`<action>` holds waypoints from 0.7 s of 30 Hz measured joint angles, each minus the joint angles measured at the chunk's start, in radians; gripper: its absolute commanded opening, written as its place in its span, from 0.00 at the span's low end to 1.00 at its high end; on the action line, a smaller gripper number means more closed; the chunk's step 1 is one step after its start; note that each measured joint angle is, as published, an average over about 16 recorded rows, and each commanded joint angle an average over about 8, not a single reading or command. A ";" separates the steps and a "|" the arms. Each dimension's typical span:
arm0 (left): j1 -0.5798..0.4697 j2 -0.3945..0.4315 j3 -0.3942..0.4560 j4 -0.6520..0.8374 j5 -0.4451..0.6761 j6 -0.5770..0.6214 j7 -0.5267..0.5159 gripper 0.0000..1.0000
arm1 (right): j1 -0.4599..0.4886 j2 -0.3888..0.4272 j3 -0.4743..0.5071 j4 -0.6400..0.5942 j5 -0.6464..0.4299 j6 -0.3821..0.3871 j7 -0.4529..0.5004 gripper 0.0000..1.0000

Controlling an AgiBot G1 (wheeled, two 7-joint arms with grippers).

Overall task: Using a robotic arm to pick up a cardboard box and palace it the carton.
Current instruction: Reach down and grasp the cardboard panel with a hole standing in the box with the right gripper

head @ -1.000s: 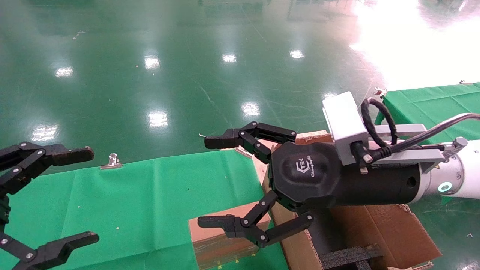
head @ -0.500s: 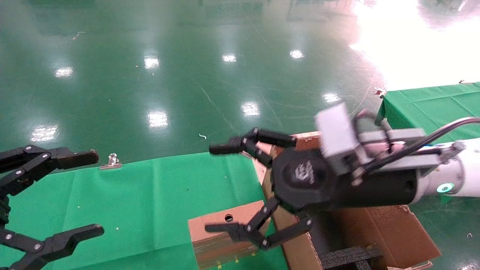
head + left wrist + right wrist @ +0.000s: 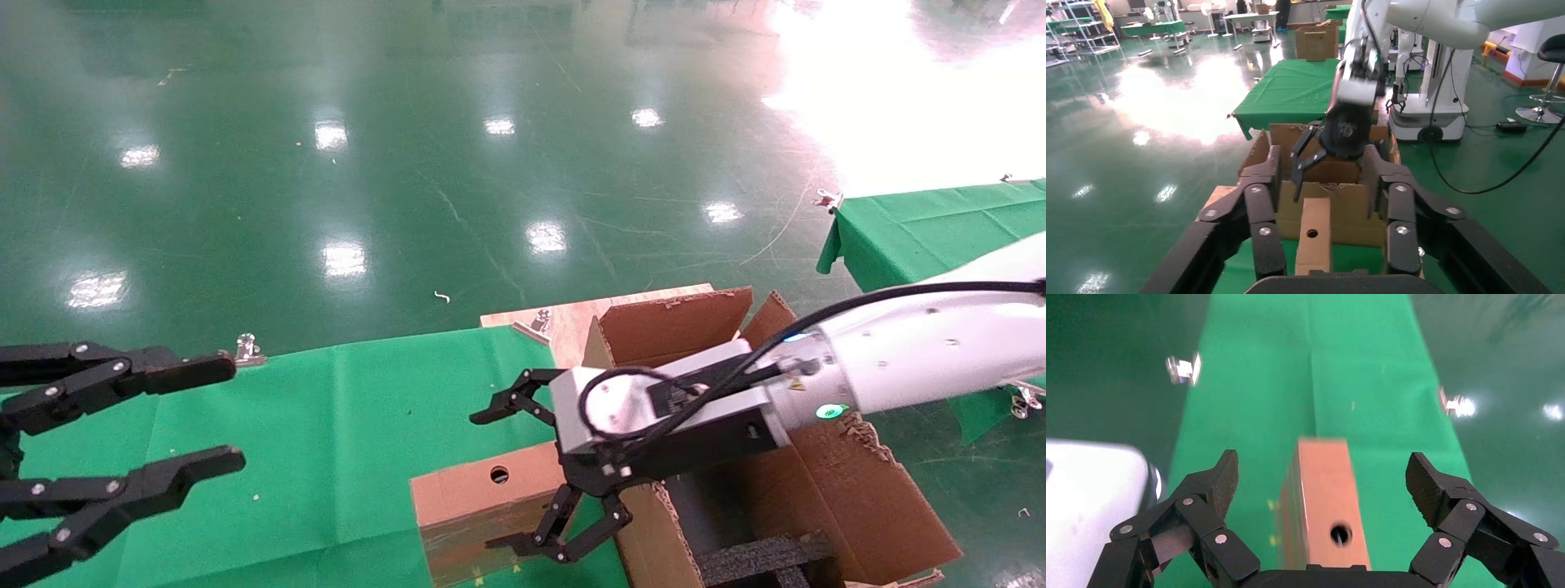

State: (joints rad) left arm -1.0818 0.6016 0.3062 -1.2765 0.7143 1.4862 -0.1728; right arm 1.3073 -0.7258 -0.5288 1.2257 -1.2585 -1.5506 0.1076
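Note:
The small brown cardboard box [image 3: 458,490] stands on a long edge on the green cloth, a round hole in its upward face, just left of the carton [image 3: 850,490]. The carton is large and open, with black foam [image 3: 760,559] inside. My right gripper [image 3: 489,482], on the white robotic arm [image 3: 923,359], is open and reaches over the box's carton-side end. In the right wrist view the box [image 3: 1321,496] lies between the spread fingers [image 3: 1220,478], untouched by them. My left gripper [image 3: 233,411] hovers open at the far left, holding nothing. Its wrist view faces the box [image 3: 1313,236] and carton [image 3: 1349,214].
The green-covered table [image 3: 327,408] extends left of the box, with a metal clip [image 3: 245,349] at its far edge. A wooden board [image 3: 564,314] lies behind the carton. A second green table [image 3: 923,224] stands at the right, and glossy green floor lies beyond.
My right gripper has rolled over and dropped, so its open fingers now straddle the box end. The left gripper has shifted slightly right and its fingers have narrowed a little.

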 measured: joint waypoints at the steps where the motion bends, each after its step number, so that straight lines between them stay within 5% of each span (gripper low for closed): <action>1: 0.000 0.000 0.000 0.000 0.000 0.000 0.000 0.00 | 0.009 -0.010 -0.012 -0.002 -0.023 0.001 -0.003 1.00; 14: 0.000 0.000 0.001 0.000 0.000 0.000 0.000 0.04 | 0.105 -0.129 -0.148 0.023 -0.285 0.020 0.000 1.00; 21: 0.000 0.000 0.001 0.000 -0.001 0.000 0.000 0.92 | 0.137 -0.169 -0.198 0.054 -0.386 0.022 0.015 1.00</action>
State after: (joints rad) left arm -1.0820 0.6013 0.3071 -1.2765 0.7137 1.4858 -0.1724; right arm 1.4447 -0.8951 -0.7267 1.2800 -1.6443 -1.5286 0.1226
